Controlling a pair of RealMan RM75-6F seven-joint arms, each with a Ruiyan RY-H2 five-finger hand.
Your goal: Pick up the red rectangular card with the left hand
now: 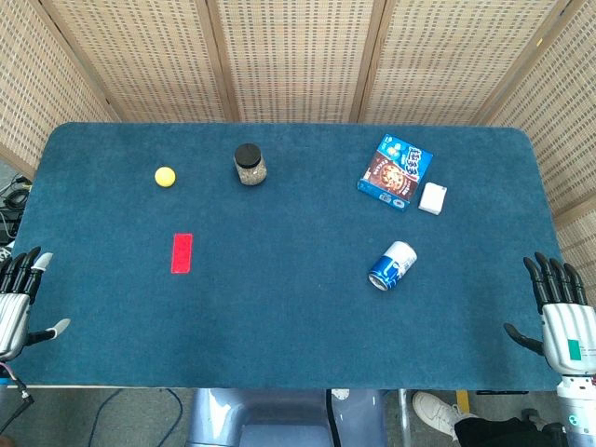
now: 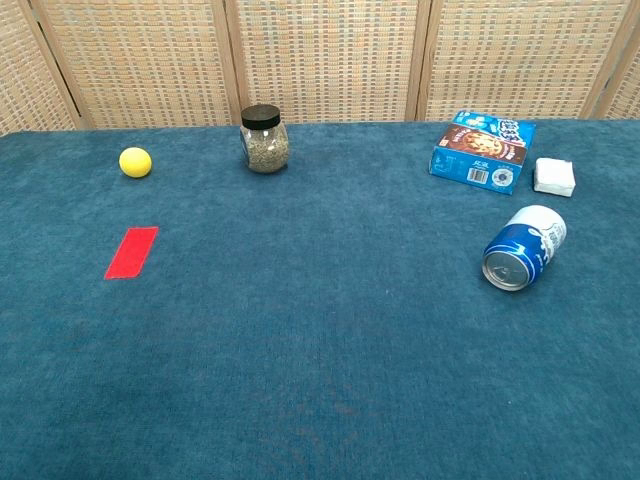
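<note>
One red card (image 1: 182, 252) — two hands apart.

Red card (image 2: 132, 252) flat on blue table (image 2: 320, 380), yellow ball (image 2: 135, 162), jar (image 2: 265, 139), box (image 2: 482, 151), can (image 2: 524, 248) on its side

A red card (image 1: 182, 253) is lying on the teal table (image 1: 279, 317); a yellow ball (image 1: 165, 176) and a blue-and-white can (image 1: 392, 265) are showing.

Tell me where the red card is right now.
The red card lies flat on the table's left side in the head view, nearer the robot than the yellow ball, untouched by the left hand.
</note>
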